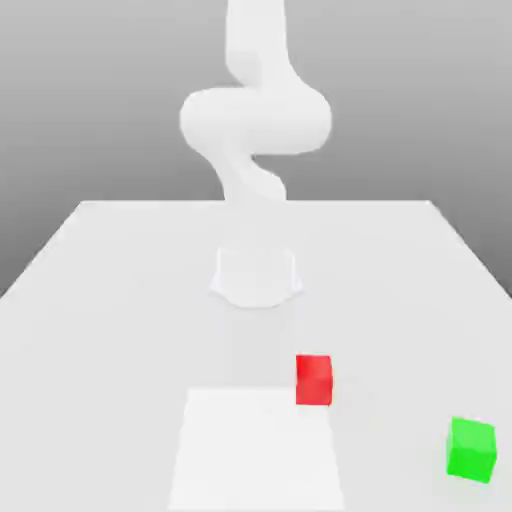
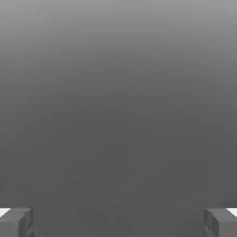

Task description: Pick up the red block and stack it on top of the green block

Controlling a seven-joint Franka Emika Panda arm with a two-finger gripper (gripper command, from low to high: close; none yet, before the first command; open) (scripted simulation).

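So the red block (image 1: 313,380) is sitting on the white table (image 1: 90,300) toward the front, just off the far right corner of a brighter white square patch (image 1: 255,450) on the surface. Nothing is touching it, and it's resting flat on its base. The green block (image 1: 471,449) is sitting well apart from it, further toward the exterior view's right and a bit closer to the camera, also flat and on its own. I'm guessing they're being kept that far apart so the pick and the stack are two clearly separate moves.

The white arm (image 1: 255,120) is towering up at the back of the table, curled over its base (image 1: 256,277), and it's nowhere near either cube. In the hand view the gripper (image 2: 118,222) is spread wide with nothing between the two fingertips (image 2: 16,222), just plain grey beyond them. So it's released and empty, which makes sense since it's going to need that gap to drop around the red cube.

Judging by all this, the task is only just getting going: nothing is being lifted, and the approach to the red cube isn't done yet.
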